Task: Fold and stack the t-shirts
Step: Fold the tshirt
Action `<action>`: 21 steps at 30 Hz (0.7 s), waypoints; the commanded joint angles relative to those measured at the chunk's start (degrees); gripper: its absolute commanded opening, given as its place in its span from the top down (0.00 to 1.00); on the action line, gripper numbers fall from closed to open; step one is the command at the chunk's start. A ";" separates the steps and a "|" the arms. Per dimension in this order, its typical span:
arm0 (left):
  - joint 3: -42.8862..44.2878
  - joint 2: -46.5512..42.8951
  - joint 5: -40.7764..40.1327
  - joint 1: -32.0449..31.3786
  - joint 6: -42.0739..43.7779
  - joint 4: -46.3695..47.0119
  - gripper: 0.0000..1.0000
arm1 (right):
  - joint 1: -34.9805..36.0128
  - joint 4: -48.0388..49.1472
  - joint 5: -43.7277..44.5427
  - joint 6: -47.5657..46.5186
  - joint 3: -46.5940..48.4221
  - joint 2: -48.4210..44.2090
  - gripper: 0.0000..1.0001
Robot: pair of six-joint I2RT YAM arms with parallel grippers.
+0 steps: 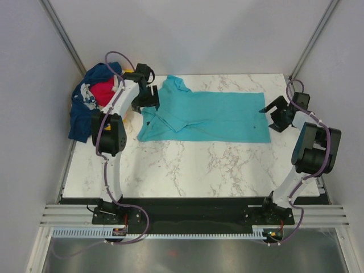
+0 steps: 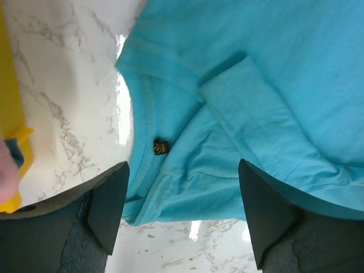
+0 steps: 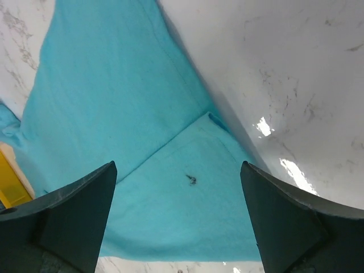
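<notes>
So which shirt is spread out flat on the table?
The turquoise t-shirt, alone in the middle; the navy shirt and red shirt are heaped far left.

No legible text anywhere, white print on navy t-shirt (image 1: 79, 120) unreadable

Yellow tray (image 2: 8, 85) cut off at the left edge; tiny dark mark (image 2: 161, 147) on the teal shirt (image 2: 267, 74), unidentifiable.
</notes>
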 commanded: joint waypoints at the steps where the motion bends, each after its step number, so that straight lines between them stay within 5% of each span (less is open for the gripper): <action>1: -12.72 -14.32 -0.03 -0.56 -2.55 2.57 0.14 | 0.07 0.14 1.92 -0.77 -0.72 -8.03 0.02; 10: -59.32 -44.98 0.85 -1.44 -10.55 27.34 0.16 | -0.64 1.36 6.59 -4.90 -20.12 -23.07 0.02; 16: -72.88 -47.74 1.35 -0.04 -14.50 37.98 0.13 | -2.39 3.39 5.89 -6.22 -24.71 -22.91 0.04; 21: -79.41 -47.39 3.66 3.74 -18.28 50.13 0.13 | -3.45 5.14 6.24 -6.57 -25.33 -19.93 0.16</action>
